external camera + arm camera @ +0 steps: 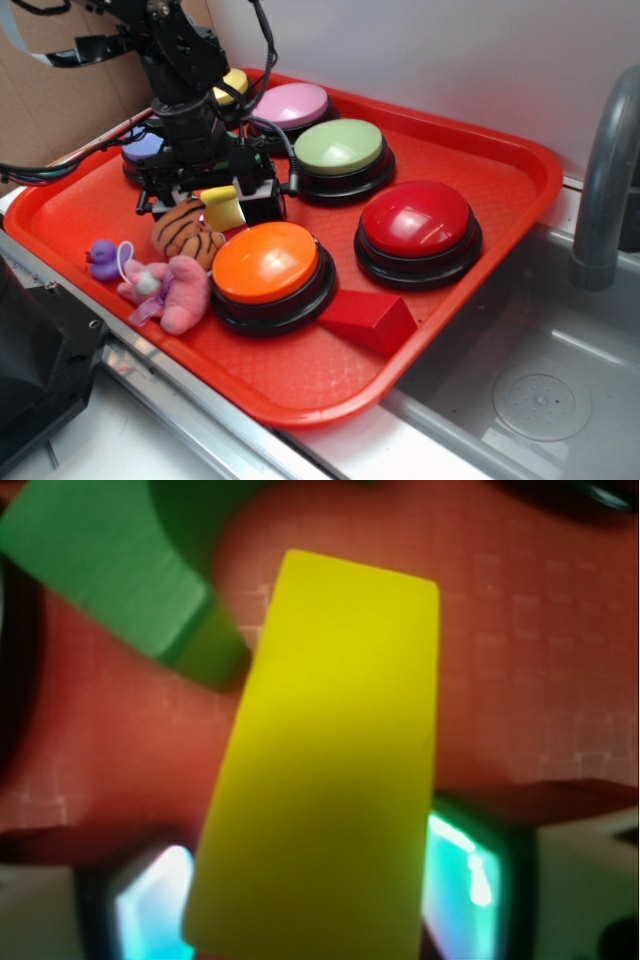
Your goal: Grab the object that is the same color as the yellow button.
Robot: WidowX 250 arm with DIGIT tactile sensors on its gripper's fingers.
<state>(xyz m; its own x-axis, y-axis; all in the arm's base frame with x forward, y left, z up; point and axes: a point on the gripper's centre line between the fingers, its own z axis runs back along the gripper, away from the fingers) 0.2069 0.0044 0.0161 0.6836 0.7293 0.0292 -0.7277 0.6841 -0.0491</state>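
My gripper (310,900) is clamped on the yellow block (320,770): in the wrist view it fills the middle of the frame, running down between my two fingers, whose lit pads (150,905) press it from left and right. So the grab itself looks made, and the step in hand, as I judge it, is the lift.

In the exterior view the block (221,208) sits tilted in my gripper (215,200), on the tray (300,380) and right beside the striped plush (187,232). I cannot tell whether its lower corner is touching the plush or just clear of it.

Nearest the camera lie a pink plush (170,293) and a small purple duck (103,259) at the tray's near left, and a red wedge (365,318) to the near right. The orange button (266,265) stands just right of the block. Beyond my fingers, the wrist view shows a green block (120,570) lying on the tray, near the yellow one but apart from it.

Farther off stand the red button (417,222), the green button (339,150) and a pink button (292,105). The yellow button (232,86) is at the back, mostly hidden behind my arm; its colour matches what I hold.

Next I should rise straight up, keeping the squeeze firm, since the block is held askew and could twist out. The plush and the orange button sit close, so no sideways drift until I am above them.
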